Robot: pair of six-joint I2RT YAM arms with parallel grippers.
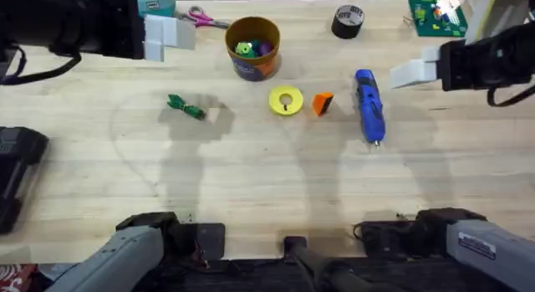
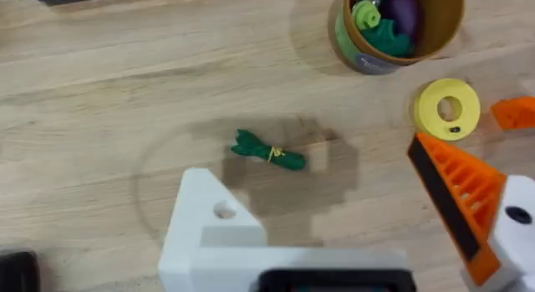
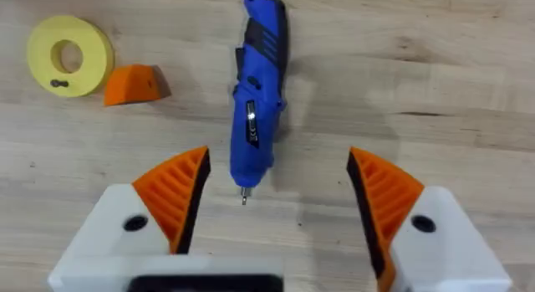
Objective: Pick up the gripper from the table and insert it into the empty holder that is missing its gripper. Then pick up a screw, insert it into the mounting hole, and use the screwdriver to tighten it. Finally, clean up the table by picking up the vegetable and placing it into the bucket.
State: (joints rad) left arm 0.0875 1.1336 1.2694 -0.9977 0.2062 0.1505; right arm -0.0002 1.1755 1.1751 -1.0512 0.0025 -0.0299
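Item: orange gripper (image 1: 323,104) on the table, just beside the yellow disc (image 1: 286,101); screwdriver (image 1: 369,105) near. My right gripper (image 3: 280,196) spread wide, empty; left gripper (image 2: 334,208) wide, one holder (image 2: 209,229) bare. Risk: nudging the disc while pinching the wedge

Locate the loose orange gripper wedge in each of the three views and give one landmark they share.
Overhead: the orange wedge lies between the yellow disc and the blue screwdriver.
Left wrist: at the picture's right edge, beside the disc.
Right wrist: upper left, beside the disc.
Shared landmark: the yellow disc.
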